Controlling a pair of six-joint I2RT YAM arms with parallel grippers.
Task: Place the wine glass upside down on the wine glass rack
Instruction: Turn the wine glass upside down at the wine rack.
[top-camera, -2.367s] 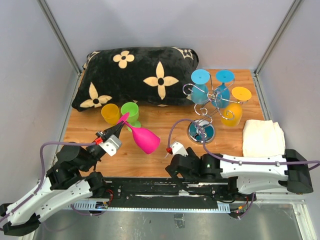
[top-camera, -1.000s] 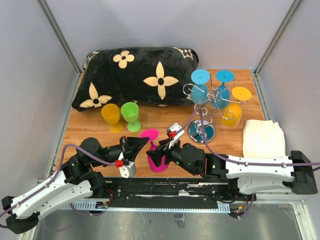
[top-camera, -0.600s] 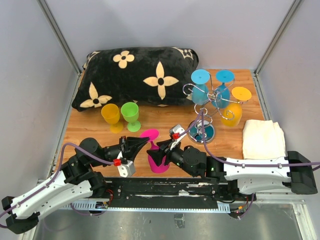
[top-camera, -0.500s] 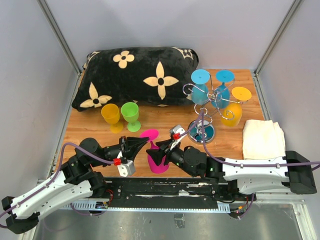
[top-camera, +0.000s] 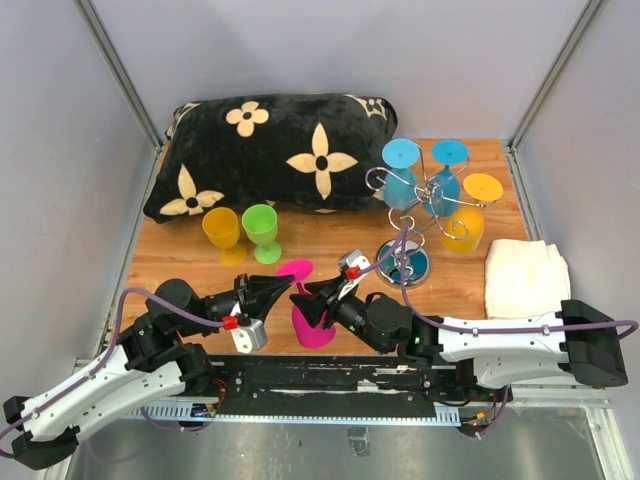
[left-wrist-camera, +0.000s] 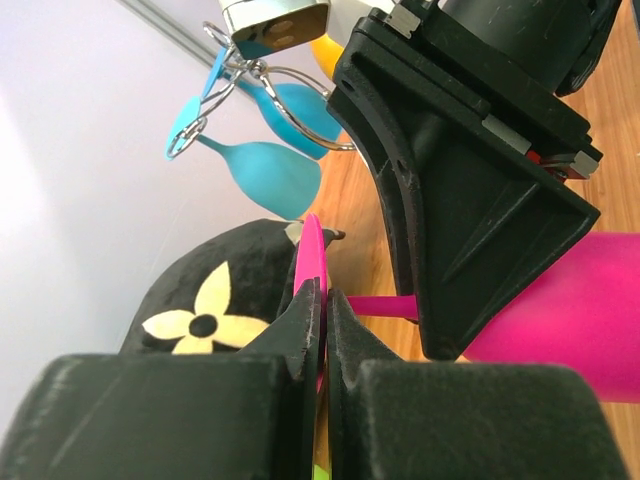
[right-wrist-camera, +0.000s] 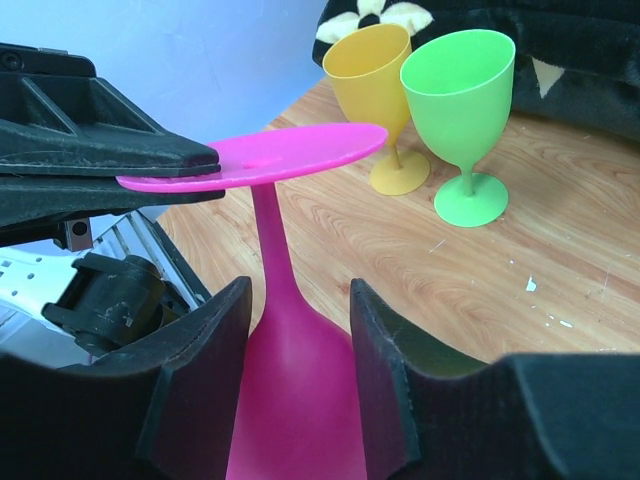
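Observation:
A pink wine glass (top-camera: 316, 326) hangs upside down near the table's front edge, foot up and bowl down. My left gripper (top-camera: 291, 284) is shut on the rim of its flat pink foot (left-wrist-camera: 312, 250). In the right wrist view my right gripper (right-wrist-camera: 300, 295) has its jaws on either side of the bowl (right-wrist-camera: 290, 380), at the base of the stem. The left finger is at the bowl's edge; a thin gap shows beside the right finger (right-wrist-camera: 385, 330). The chrome wine glass rack (top-camera: 410, 218) stands at the back right.
Two blue glasses (top-camera: 401, 168) and a yellow one (top-camera: 468, 218) hang upside down on the rack. A yellow glass (top-camera: 221, 228) and a green glass (top-camera: 261, 226) stand upright in front of a black flowered pillow (top-camera: 270, 150). A folded white cloth (top-camera: 525, 276) lies at the right.
The left gripper has turned the pink glass from tilted to upside down and brought it towards the front. The right gripper has come in around the bowl, and its jaws have narrowed.

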